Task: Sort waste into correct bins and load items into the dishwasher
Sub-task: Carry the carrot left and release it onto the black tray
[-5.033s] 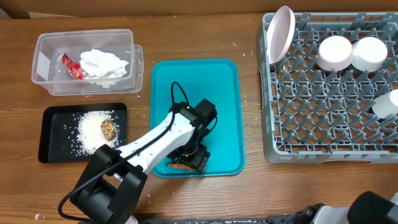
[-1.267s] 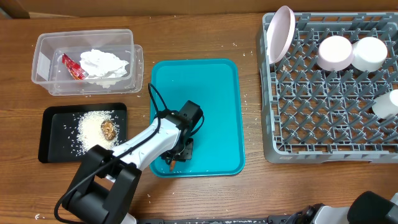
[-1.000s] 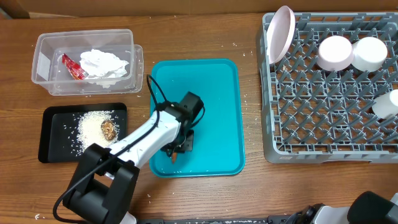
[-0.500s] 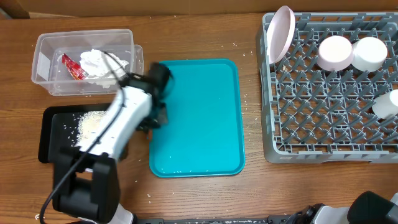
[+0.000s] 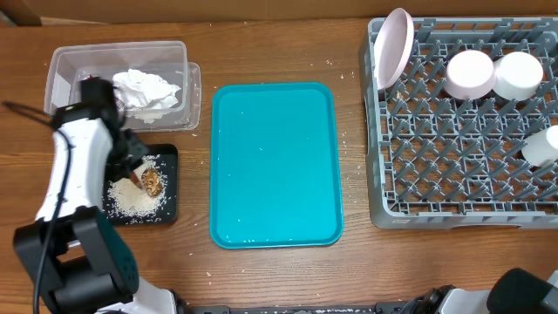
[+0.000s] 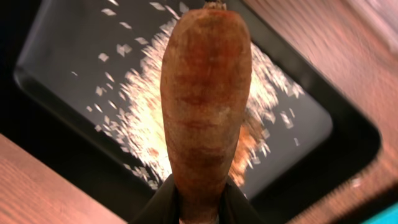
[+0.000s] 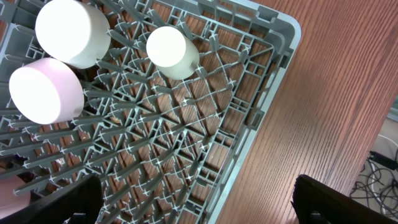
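Your left gripper (image 6: 199,208) is clamped on the thin end of an orange-brown tapered vegetable (image 6: 205,99) (it looks like a carrot). Its dark fingers (image 6: 152,211) press against both sides at the bottom of the left wrist view. The vegetable hangs over the black rectangular plastic tray (image 6: 56,56), above the scatter of white rice grains (image 6: 277,81) lying in it. You cannot tell from these views whether the free end touches the rice.

From overhead, that black tray sits at the left of the wooden table (image 5: 366,270). Just beside it is a clear plastic rectangular container (image 5: 61,65) holding crumpled white tissue (image 5: 144,85). A small brown lump (image 5: 153,181) lies on the rice next to the gripper.

The teal rectangular tray (image 5: 275,166) lies in the middle of the table, between the black tray and the grey plastic dish rack (image 5: 436,174) on the right. In the rack a pink plate (image 5: 394,45) stands on edge at the far left corner. A pale pink cup (image 5: 469,74) and a white cup (image 5: 520,74) sit side by side, and a second white cup (image 5: 545,144) sits at the right edge.

Your right gripper (image 7: 198,202) is spread wide above the rack's corner. Its fingers show only at the bottom corners of the right wrist view.
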Robot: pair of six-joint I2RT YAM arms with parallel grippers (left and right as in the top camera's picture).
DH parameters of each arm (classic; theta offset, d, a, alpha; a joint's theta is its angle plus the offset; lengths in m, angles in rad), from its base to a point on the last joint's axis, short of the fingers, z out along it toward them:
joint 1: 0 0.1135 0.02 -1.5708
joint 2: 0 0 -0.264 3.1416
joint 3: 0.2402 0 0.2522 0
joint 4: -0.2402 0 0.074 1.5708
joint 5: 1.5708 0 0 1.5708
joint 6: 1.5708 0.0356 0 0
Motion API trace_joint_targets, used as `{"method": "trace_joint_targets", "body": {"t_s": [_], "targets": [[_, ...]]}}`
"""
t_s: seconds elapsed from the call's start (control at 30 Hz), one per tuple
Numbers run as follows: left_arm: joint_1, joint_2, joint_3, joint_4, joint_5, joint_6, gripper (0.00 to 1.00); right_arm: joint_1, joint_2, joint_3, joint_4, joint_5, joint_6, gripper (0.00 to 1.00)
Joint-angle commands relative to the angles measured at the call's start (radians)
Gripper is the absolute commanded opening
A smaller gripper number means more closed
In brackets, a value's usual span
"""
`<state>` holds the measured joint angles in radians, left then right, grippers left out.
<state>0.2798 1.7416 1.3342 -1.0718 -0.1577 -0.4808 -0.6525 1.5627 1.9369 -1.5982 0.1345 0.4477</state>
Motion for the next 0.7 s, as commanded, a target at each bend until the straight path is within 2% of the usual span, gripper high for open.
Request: {"method": "trace_joint_targets", "body": {"t_s": [0.0,0.17,0.23,0.4,0.57,0.67], "targets": [[0.058,0.003,0.016,0.029,0.059,-0.014,0.19,0.001,-0.006,-0.001,0.002,0.003,-0.002,1.00],[0.093,0.003,0.016,0.056,0.077,-0.014,0.23,0.001,-0.006,-0.001,0.002,0.003,-0.002,1.00],[0.094,0.003,0.016,0.057,0.073,-0.014,0.31,0.001,-0.006,-0.001,0.002,0.003,-0.002,1.00],[0.094,0.003,0.016,0.060,0.072,-0.014,0.40,0.001,-0.006,-0.001,0.002,0.003,-0.002,1.00],[0.094,0.003,0.017,0.058,0.076,-0.014,0.39,0.001,-0.006,-0.001,0.002,0.003,-0.002,1.00],[0.092,-0.003,0.026,0.037,0.088,-0.012,0.35,0.001,-0.006,-0.001,0.002,0.003,-0.002,1.00]]}}
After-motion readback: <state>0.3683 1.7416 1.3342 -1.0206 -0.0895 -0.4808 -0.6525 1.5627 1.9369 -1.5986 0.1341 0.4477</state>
